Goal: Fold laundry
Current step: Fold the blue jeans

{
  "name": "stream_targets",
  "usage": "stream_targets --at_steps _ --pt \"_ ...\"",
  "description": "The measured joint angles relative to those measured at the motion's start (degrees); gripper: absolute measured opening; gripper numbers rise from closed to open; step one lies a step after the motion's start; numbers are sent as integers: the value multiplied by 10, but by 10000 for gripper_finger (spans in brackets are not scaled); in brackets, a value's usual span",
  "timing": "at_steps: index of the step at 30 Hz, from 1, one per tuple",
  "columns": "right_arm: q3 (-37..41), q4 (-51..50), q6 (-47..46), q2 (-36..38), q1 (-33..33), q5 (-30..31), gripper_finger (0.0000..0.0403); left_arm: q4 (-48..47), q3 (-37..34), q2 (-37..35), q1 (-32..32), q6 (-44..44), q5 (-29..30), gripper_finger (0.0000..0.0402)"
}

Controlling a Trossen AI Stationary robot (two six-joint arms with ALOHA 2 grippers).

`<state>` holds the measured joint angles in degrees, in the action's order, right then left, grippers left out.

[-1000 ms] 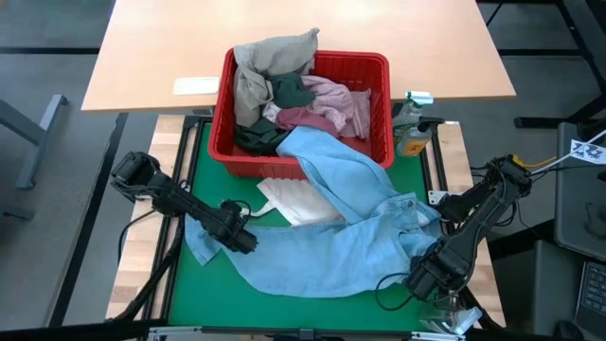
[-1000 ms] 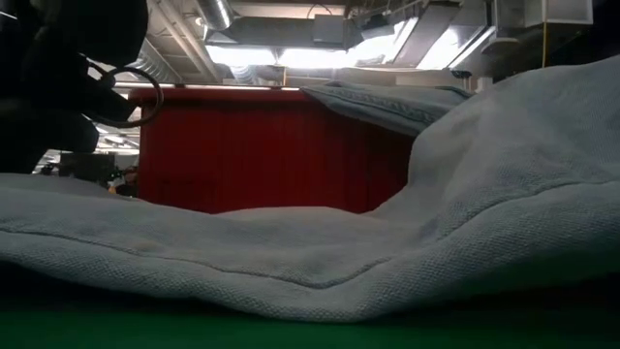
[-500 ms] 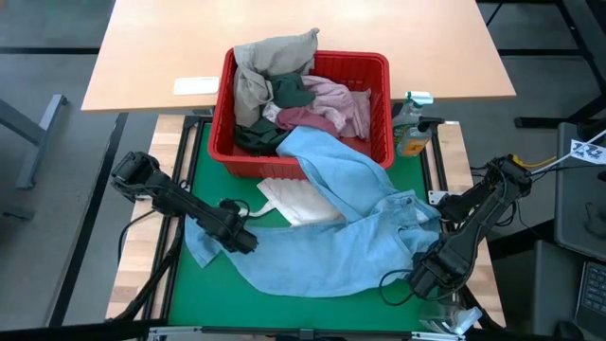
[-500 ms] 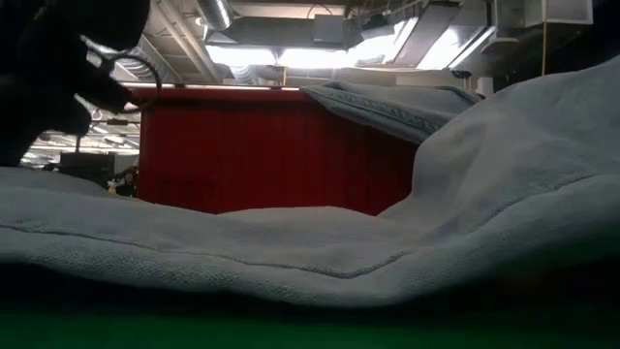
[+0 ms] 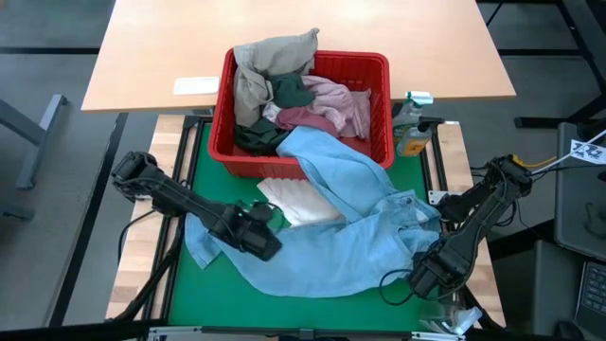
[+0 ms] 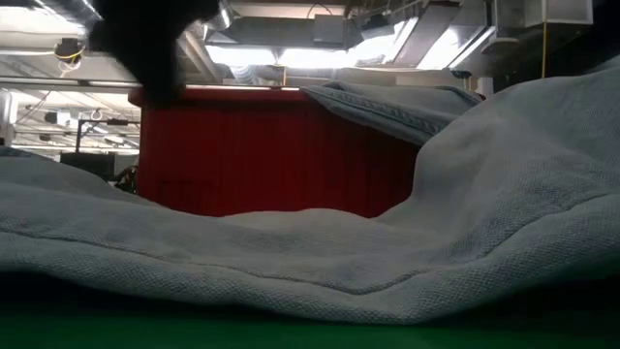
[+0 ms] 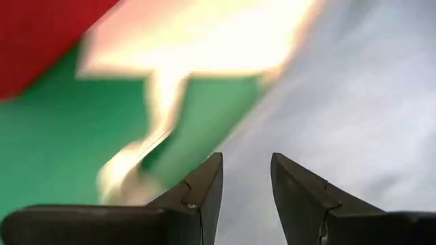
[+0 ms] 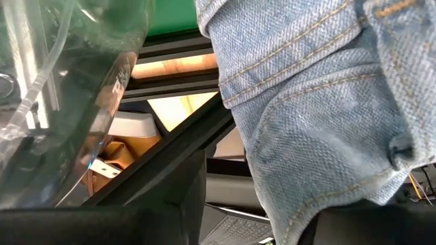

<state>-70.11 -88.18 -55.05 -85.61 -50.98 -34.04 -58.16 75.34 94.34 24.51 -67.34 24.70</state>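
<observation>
Light blue garment point(image 5: 331, 237) sprawled over green mat point(image 5: 312, 308) from red basket point(image 5: 379, 104) rim; left gripper point(image 5: 260, 239) jaws parted, empty, above the cloth; right gripper point(image 5: 431, 275) parted beside denim hem, not clamping it; best spread flat before folding.
</observation>
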Motion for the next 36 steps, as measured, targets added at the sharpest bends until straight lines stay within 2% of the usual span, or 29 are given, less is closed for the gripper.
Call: stream_targets --at_steps 4,7,14,22,27,31,36 --pt "0 0 0 0 0 2 147 200 -24 0 -8 132 -1 119" --pt "-12 -3 0 0 0 21 147 280 -49 3 -17 199 -29 119" --pt "-51 -6 0 1 0 80 147 309 -132 3 -55 210 -95 119" --pt "-69 -19 -4 4 0 91 147 355 -240 3 -74 161 -139 119" --pt "-70 -19 -28 36 0 171 147 386 -275 3 -74 149 -146 119" --pt "-70 -18 -81 91 13 240 147 389 -277 3 -74 149 -149 119" --pt "-66 -18 -182 187 20 401 147 391 -277 3 -74 150 -150 119"
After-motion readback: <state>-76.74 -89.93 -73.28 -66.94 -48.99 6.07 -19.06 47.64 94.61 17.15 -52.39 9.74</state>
